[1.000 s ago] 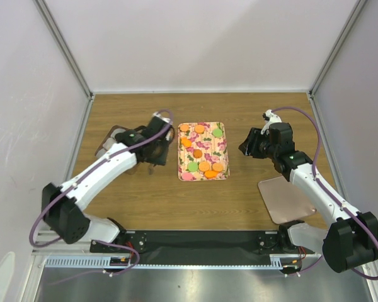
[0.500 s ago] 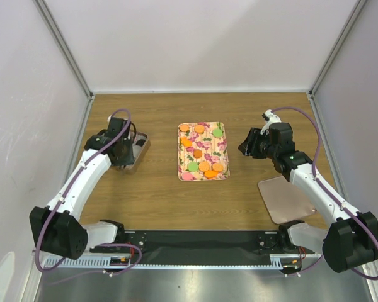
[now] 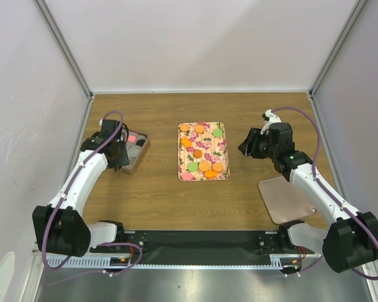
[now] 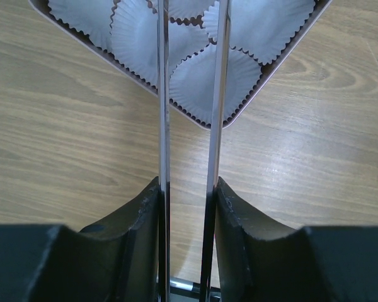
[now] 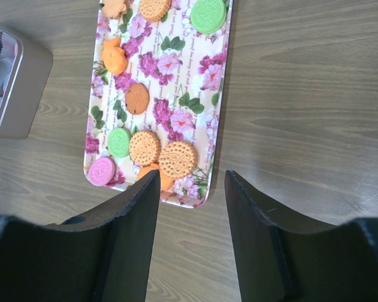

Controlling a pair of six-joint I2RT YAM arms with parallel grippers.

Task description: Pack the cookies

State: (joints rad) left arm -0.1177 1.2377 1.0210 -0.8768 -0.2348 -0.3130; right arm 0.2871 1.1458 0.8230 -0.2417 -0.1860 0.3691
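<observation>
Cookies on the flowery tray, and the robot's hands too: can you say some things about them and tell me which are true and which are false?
1. The cookies lie on the flowery tray. True.
2. The right gripper is holding a green cookie. False: its jaws stand open with nothing between them.
3. The metal box has white paper cups in it. True.
4. The tray touches the metal box. False: bare wooden table shows between them.
5. Every cookie on the tray is orange. False: there is a green one and a pink one too.
</observation>
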